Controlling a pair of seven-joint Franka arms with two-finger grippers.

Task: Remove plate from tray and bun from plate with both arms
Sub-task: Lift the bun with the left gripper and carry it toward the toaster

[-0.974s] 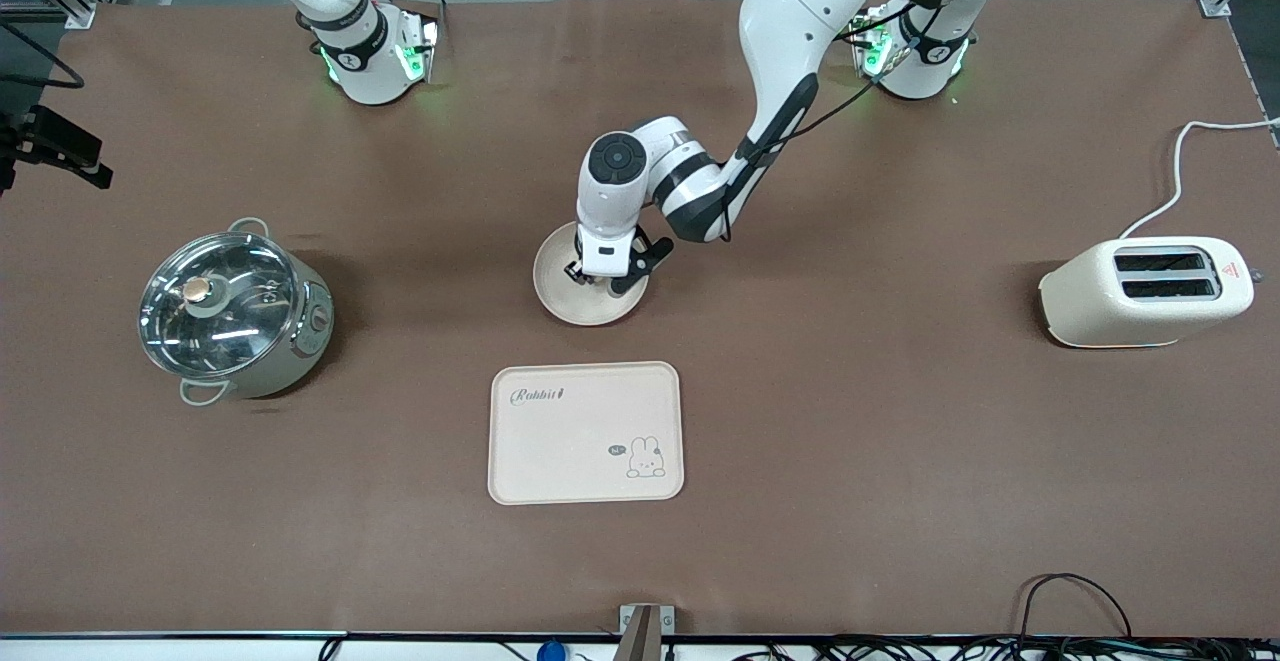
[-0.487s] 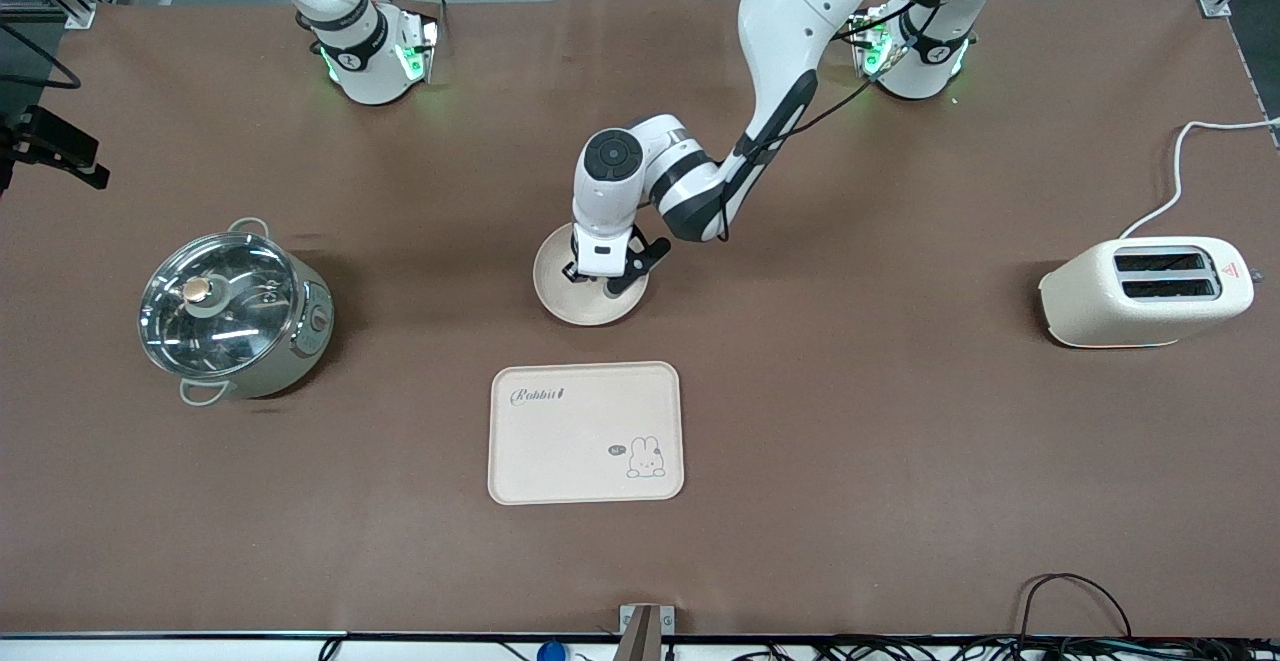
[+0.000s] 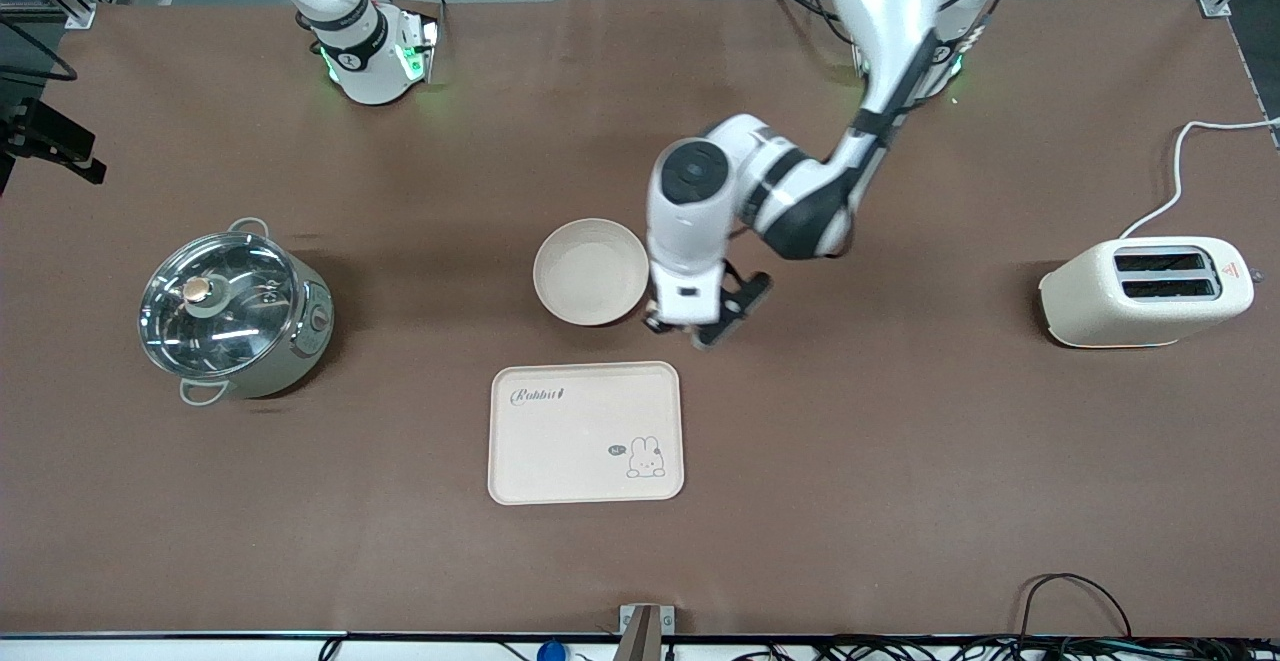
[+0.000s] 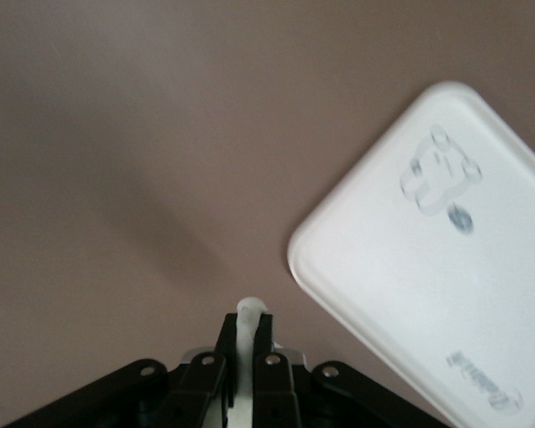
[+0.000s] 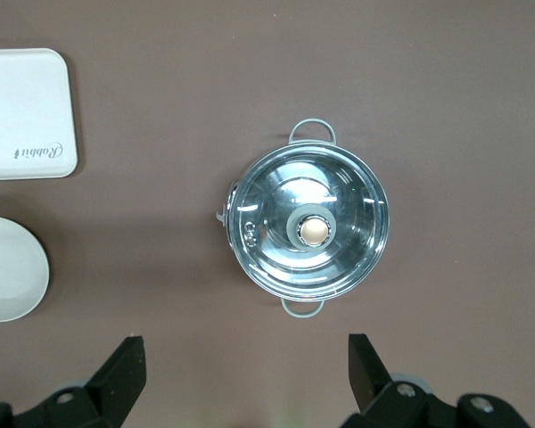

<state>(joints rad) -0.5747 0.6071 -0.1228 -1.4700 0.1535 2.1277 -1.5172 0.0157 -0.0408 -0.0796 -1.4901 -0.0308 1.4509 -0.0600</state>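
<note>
The round cream plate (image 3: 590,272) lies empty on the table, farther from the front camera than the tray; it also shows in the right wrist view (image 5: 9,267). My left gripper (image 3: 690,329) hangs over bare table just beside the plate, toward the left arm's end. In the left wrist view its fingers (image 4: 247,319) are shut on a thin pale cream piece (image 4: 248,310), which looks like the bun seen edge-on. My right gripper (image 5: 245,383) is open and empty, high over the table near the pot; it shows at the left edge of the front view.
The rectangular cream rabbit tray (image 3: 586,432) lies nearer the front camera than the plate and shows in both wrist views (image 4: 428,267) (image 5: 22,111). A lidded steel pot (image 3: 232,308) (image 5: 309,230) stands toward the right arm's end. A cream toaster (image 3: 1145,291) stands toward the left arm's end.
The left gripper has left the plate and moved toward the left arm's end, over bare table. The plate stays where it was. The right arm has not visibly moved.
</note>
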